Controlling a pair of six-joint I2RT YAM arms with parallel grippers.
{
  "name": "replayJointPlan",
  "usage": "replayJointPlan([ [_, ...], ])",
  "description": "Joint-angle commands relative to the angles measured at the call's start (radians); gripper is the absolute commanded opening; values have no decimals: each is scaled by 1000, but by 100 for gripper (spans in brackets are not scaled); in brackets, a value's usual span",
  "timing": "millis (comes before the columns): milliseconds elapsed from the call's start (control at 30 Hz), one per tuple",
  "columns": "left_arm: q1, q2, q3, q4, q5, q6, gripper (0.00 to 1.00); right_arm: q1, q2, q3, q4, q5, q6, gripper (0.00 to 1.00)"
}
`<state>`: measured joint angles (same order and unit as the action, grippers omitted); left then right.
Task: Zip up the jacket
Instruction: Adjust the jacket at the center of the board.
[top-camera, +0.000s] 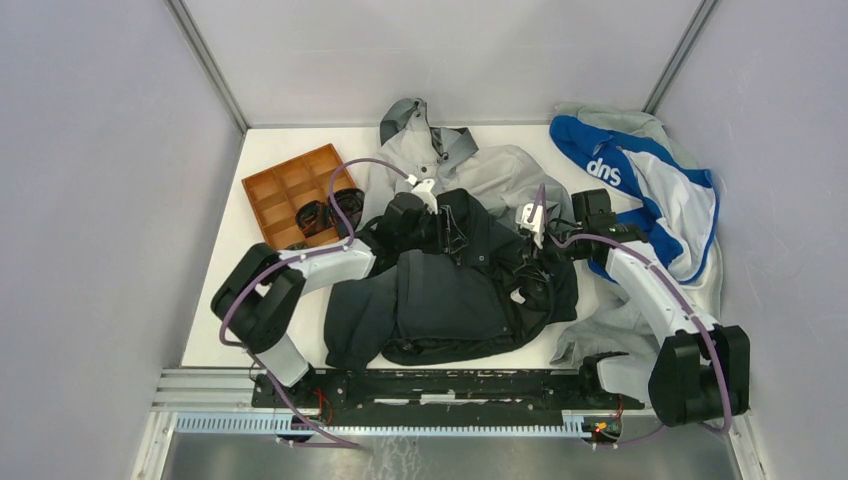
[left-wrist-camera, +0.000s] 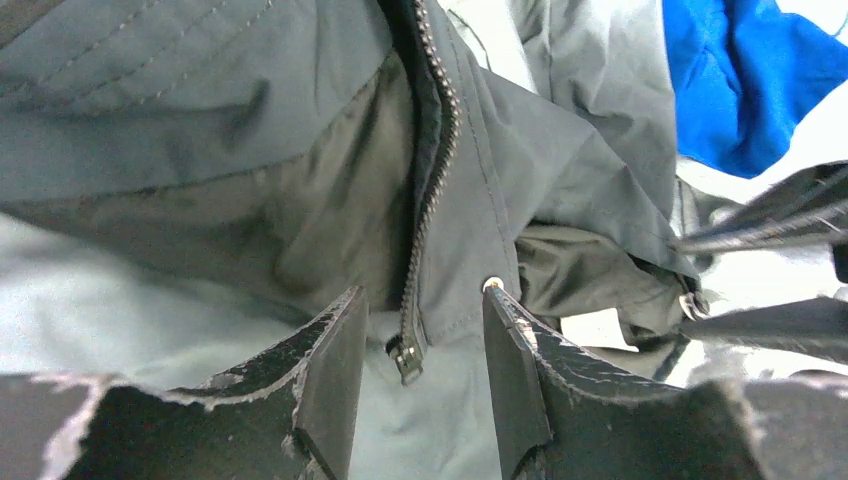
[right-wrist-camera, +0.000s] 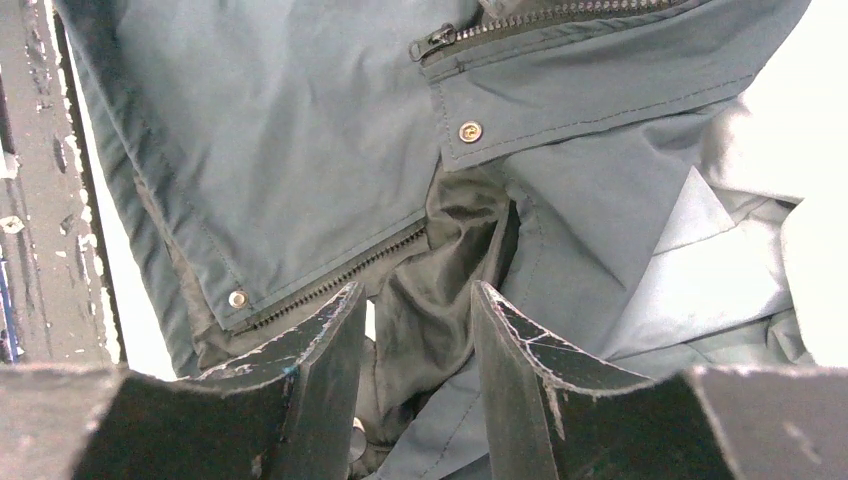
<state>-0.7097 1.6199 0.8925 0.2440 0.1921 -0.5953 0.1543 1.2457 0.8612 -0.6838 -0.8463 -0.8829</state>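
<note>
Only from above: large hooded jacket (top-camera: 450, 290), light grey at the hood, charcoal lower down, heaped under and between both wrists. Past the right gripper (top-camera: 532, 228), on its outer side, a blue-and-white garment (top-camera: 650, 190) with white lettering, legible as "sup" turned upside down. Past the left gripper (top-camera: 445, 230), on its outer side, an orange-brown compartment tray (top-camera: 285, 190). No other readable writing.

Only from the left wrist: left gripper (left-wrist-camera: 422, 292) half spread, gripping nothing. Small metal zipper slider (left-wrist-camera: 405, 358) lying in the gap, clear of both fingers. Dark zipper teeth (left-wrist-camera: 437, 150) running straight ahead from the tips. 1 round metal snap stud (left-wrist-camera: 491, 284) right at the right-hand fingertip.

Only from the right wrist: right gripper (right-wrist-camera: 417, 286) likewise half spread, clamping nothing. Fold of dark lining (right-wrist-camera: 450, 230) just ahead of the gap. 2 snap studs ahead, plus the same slider (right-wrist-camera: 430, 43) farther off.

Both arms bent at the elbow, wrists tipped down, grippers turned inward toward each other.
</note>
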Motion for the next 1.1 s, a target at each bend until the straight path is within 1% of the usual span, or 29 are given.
replayJointPlan([
  [0,1,72,94,20,5,70,51,-9,-68,-48,52,-51,54,49],
  [100,1,109,126,9,33,71,46,-14,-91,-69,60,-53,67,49],
  [500,-11,169,138,-20,107,47,42,-25,-103,-75,72,-77,88,49],
  [600,-16,185,145,-19,136,34,36,-27,-105,-73,72,-83,90,49],
  [700,-22,199,150,-5,169,14,28,-31,-110,-74,73,-85,91,49],
  [833,-22,218,165,19,224,-29,3,-41,-121,-78,77,-92,100,49],
  [900,-22,217,167,53,260,-72,2,-54,-127,-78,78,-92,109,49],
  [1067,-18,197,164,233,348,-236,2,-110,-148,-68,96,-125,166,49],
])
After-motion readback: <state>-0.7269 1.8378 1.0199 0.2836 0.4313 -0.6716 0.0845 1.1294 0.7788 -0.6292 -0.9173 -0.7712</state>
